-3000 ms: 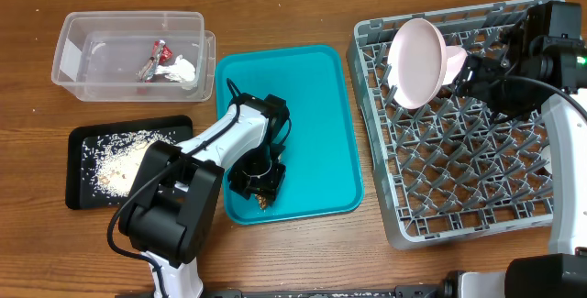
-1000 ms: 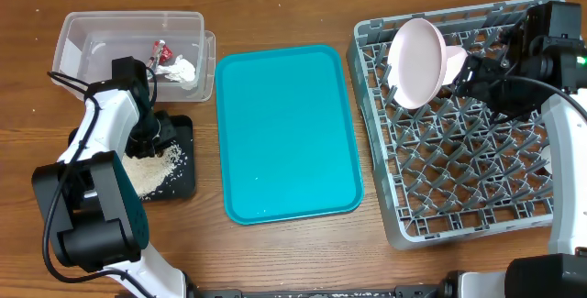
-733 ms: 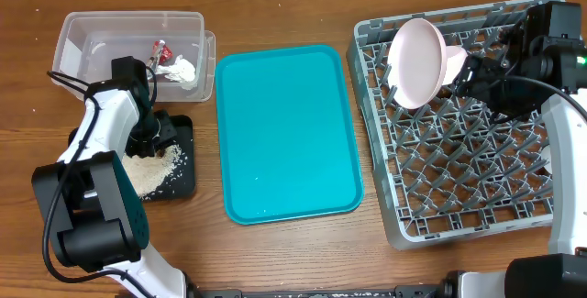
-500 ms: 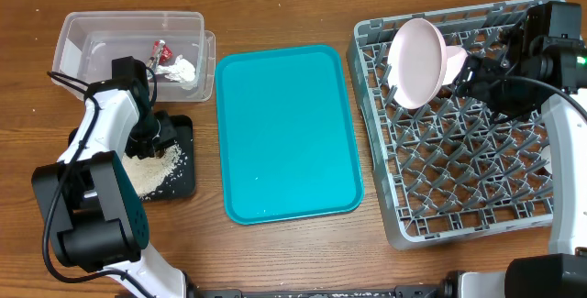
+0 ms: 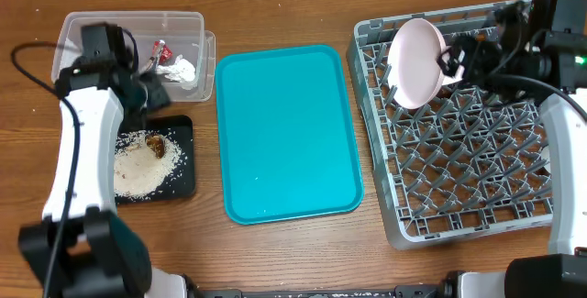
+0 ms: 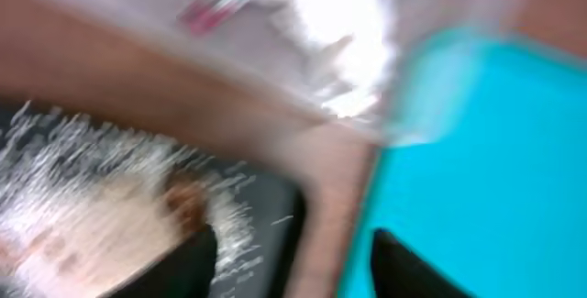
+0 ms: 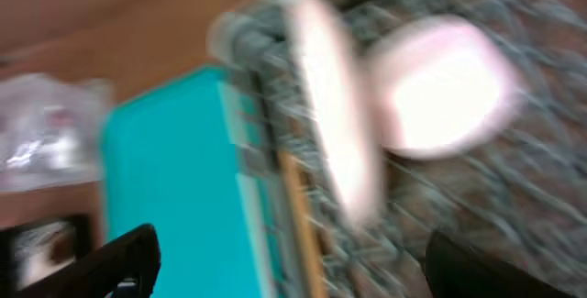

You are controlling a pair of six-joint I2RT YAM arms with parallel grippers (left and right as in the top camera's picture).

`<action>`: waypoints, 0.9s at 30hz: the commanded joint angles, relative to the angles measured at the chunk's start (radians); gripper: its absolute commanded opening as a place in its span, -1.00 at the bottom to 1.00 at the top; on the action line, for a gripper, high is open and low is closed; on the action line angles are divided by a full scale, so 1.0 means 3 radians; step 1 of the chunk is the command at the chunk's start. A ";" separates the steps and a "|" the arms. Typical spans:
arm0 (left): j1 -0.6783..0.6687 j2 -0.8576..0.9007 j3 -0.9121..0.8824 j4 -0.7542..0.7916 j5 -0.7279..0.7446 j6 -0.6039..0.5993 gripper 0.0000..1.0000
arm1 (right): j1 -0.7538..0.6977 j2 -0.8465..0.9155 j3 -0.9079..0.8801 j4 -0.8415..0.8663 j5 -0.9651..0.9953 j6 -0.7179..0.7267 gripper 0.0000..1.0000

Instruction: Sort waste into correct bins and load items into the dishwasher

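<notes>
A brown food scrap point(image 5: 157, 144) lies on the rice grains point(image 5: 138, 163) in the black tray point(image 5: 183, 174). My left gripper point(image 5: 153, 98) hangs open and empty above that tray's far edge; in the blurred left wrist view its fingers point(image 6: 188, 266) stand apart over the tray point(image 6: 266, 225) and scrap point(image 6: 183, 202). The clear tub point(image 5: 83, 69) holds the red-and-white wrapper point(image 5: 160, 52) and tissue point(image 5: 183, 71). In the grey dish rack point(image 5: 477, 197) a white-pink plate point(image 5: 413, 62) stands on edge. My right gripper point(image 5: 454, 60) is open beside it, with a pale bowl point(image 7: 445, 87) behind the plate point(image 7: 330, 115).
The teal serving tray point(image 5: 289, 133) lies bare between the bins and the rack. Wooden tabletop point(image 5: 293, 5) runs all round. The left arm's cable loops above the tub's left end.
My left gripper has opened and risen from the black tray toward the tub; the brown scrap now lies on the rice. The right gripper has shifted slightly left beside the plate.
</notes>
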 commanded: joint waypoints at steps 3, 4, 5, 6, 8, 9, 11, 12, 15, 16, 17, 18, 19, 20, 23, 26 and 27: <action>-0.0415 -0.0113 0.0055 -0.0046 0.0422 0.0455 0.27 | 0.0524 0.0055 0.0053 0.0151 -0.0435 -0.0287 0.93; -0.0469 -0.0111 0.0055 -0.0134 0.0387 0.0486 0.28 | 0.0624 0.0075 0.0053 0.0099 -0.0318 -0.0329 0.96; -0.0511 -0.0106 0.0055 -0.0244 0.0338 0.0483 0.30 | 0.0716 0.0104 0.0053 0.0023 -0.0135 -0.0355 1.00; -0.0539 -0.0106 0.0055 -0.0383 0.0289 0.0481 0.33 | 0.0790 0.0123 0.0053 -0.0064 0.0079 -0.0359 1.00; -0.0548 -0.0106 0.0055 -0.0664 0.0261 0.0465 0.37 | 0.0900 0.0192 0.0053 -0.0278 0.0525 -0.0356 1.00; -0.0542 -0.0107 0.0055 -0.0844 0.0258 0.0434 0.38 | 0.0917 0.0228 0.0053 -0.0370 0.0633 -0.0343 1.00; -0.0506 -0.0107 0.0055 -0.1207 0.0261 0.0380 0.37 | 0.0909 0.0273 0.0053 -0.0539 0.0649 -0.0317 1.00; -0.0500 -0.0107 0.0055 -0.1280 0.0259 0.0380 0.37 | 0.0902 0.0276 0.0053 -0.0576 0.0651 -0.0318 1.00; -0.0498 -0.0114 0.0055 -0.1592 0.0207 0.0387 0.33 | 0.0866 0.0267 0.0053 -0.0749 0.0654 -0.0304 1.00; -0.0498 -0.0125 0.0055 -0.1662 0.0197 0.0395 0.30 | 0.0848 0.0264 0.0053 -0.0819 0.0654 -0.0292 1.00; -0.0498 -0.0139 0.0052 -0.1727 0.0182 0.0395 0.29 | 0.0834 0.0262 0.0053 -0.0884 0.0652 -0.0292 1.00; -0.0498 -0.0172 0.0047 -0.1778 0.0156 0.0395 0.27 | 0.0818 0.0256 0.0053 -0.0960 0.0654 -0.0292 1.00; -0.0500 -0.0217 0.0043 -0.1811 0.0134 0.0399 0.28 | 0.0800 0.0248 0.0053 -0.1036 0.0652 -0.0291 1.00; -0.0505 -0.0271 0.0032 -0.1813 0.0134 0.0422 0.27 | 0.0787 0.0238 0.0053 -0.1082 0.0656 -0.0281 1.00; -0.0506 -0.0570 -0.0050 -0.1726 0.0131 0.0464 0.28 | 0.0743 0.0127 0.0000 -0.1068 0.0652 -0.0230 1.00; -0.0506 -0.1033 -0.0212 -0.1498 0.0070 0.0482 0.30 | 0.0732 -0.0139 -0.0207 -0.0825 0.0654 -0.0231 1.00; -0.0506 -0.1167 -0.0271 -0.1433 0.0042 0.0483 0.30 | 0.0732 -0.0249 -0.0298 -0.0727 0.0654 -0.0231 1.00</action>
